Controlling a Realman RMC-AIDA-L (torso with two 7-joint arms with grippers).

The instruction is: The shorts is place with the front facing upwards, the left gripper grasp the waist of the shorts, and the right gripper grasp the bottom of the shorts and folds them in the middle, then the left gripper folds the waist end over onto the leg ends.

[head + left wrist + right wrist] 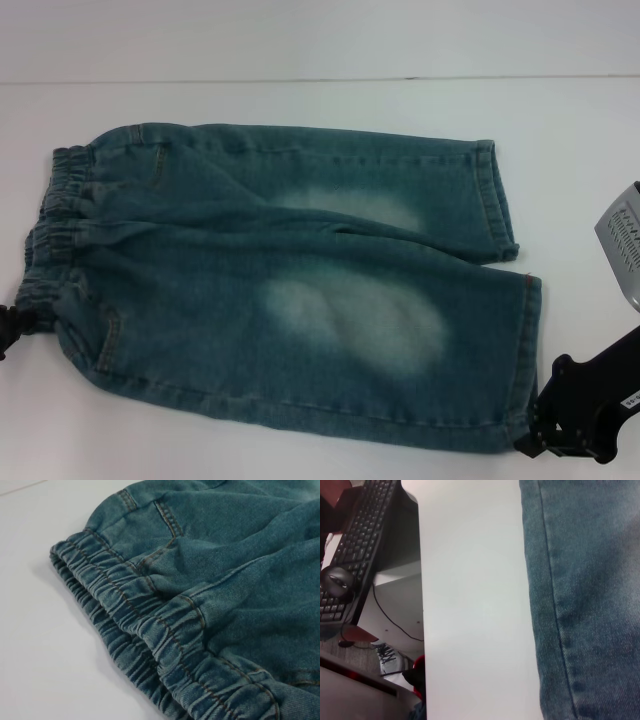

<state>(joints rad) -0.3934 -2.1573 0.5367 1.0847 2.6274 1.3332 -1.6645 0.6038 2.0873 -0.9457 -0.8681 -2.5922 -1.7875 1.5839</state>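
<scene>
Shorts lie flat on the white table, spread wide from 9 o'clock to 3 o'clock in the head view, with 2 pale patches on the front.

Nearest, at about 4 o'clock, the right gripper sits at the low corner of the leg ends, touching or almost touching the near hem. I cannot tell if its fingers are apart or closed on the cloth. Its wrist view shows only a stitched edge of the denim beside bare table, with a keyboard and a mouse far off past the table edge.

At about 8 o'clock, the left gripper is just a small black bit at the picture's edge, right by the near end of the waist. I cannot tell how its fingers stand either. Its wrist view looks closely at the ruffled band.

Farther back, the other leg lies flat toward 2 o'clock.

I think the job is at step 1: both grippers are at the near edge, though I cannot tell if either has hold of it yet. Nothing is folded yet. Once both have a firm pinch, they must lift together and carry the near half over the far half.
</scene>
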